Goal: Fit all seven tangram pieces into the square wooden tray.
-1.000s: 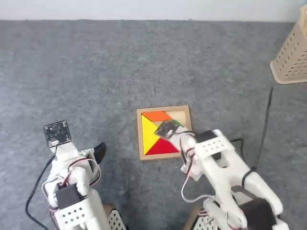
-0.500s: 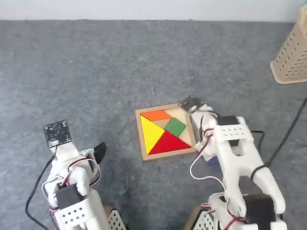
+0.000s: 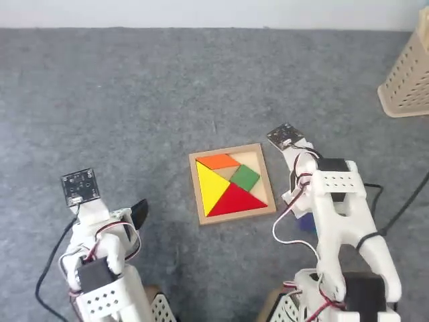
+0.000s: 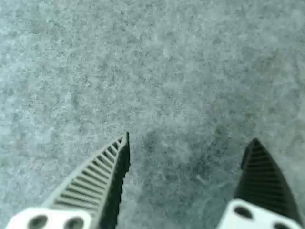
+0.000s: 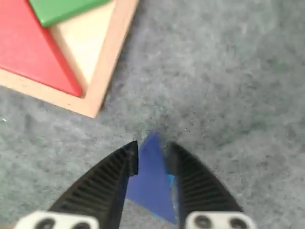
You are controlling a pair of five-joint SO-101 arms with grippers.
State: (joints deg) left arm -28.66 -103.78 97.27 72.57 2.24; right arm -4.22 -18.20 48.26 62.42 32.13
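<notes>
The square wooden tray (image 3: 264, 176) lies mid-table holding an orange piece (image 3: 218, 162), a yellow triangle (image 3: 210, 188), a red triangle (image 3: 238, 199) and a green square (image 3: 245, 178); part of its floor is bare. My right arm (image 3: 335, 194) stands just right of the tray. In the right wrist view my right gripper (image 5: 152, 145) is shut on a dark blue piece (image 5: 150, 179) on the carpet, a little way from the tray's corner (image 5: 102, 90). A bit of that blue piece (image 3: 305, 222) peeks out under the arm. My left gripper (image 4: 190, 138) hangs open over bare carpet at the lower left.
A perforated beige basket (image 3: 409, 74) stands at the far right edge. Grey carpet (image 3: 134, 100) covers the table, with wide free room behind and left of the tray. A black cable (image 3: 402, 194) runs along the right side.
My right arm swung from over the tray to its right side and came down on the blue piece. The tray turned slightly. The left arm stayed still.
</notes>
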